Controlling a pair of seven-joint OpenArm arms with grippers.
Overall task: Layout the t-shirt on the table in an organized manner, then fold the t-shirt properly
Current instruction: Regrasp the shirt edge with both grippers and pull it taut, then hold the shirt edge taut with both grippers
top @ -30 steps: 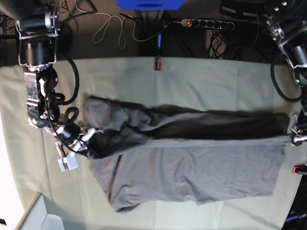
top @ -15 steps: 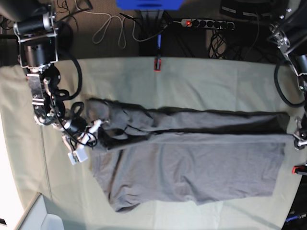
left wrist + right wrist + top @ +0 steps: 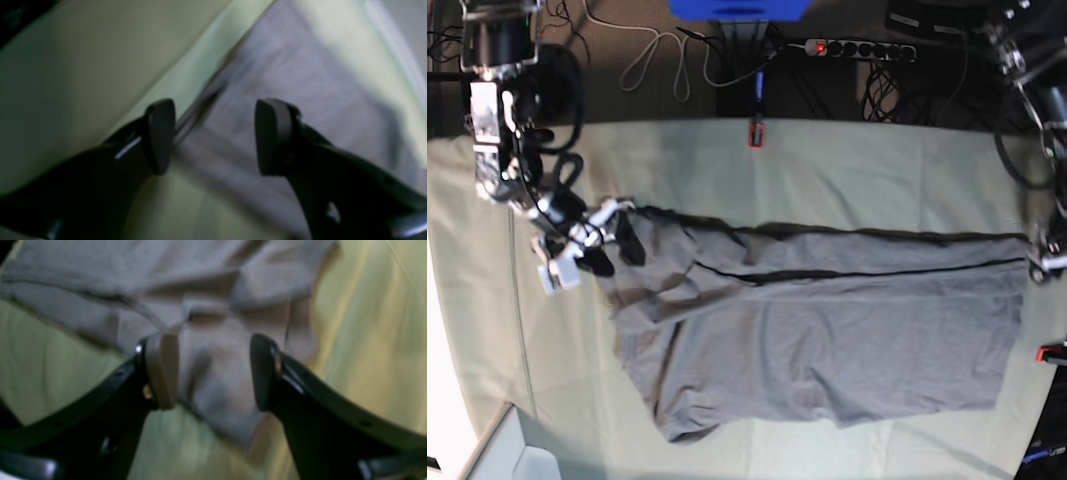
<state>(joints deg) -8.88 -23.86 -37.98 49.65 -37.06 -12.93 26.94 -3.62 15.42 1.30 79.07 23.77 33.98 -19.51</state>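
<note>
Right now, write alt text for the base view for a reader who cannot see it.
A grey t-shirt lies spread lengthwise across a table covered in pale green cloth, its top edge folded over in a long band. The right gripper, jaws open, sits at the shirt's left end; the left gripper is at the right end, barely visible.

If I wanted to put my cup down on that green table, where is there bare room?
The widest bare stretch of the table lies between the far edge with its red clamp and the t-shirt. A narrower strip runs along the near edge below the shirt. It is crowded at both shirt ends, where the right gripper and left gripper sit.
</note>
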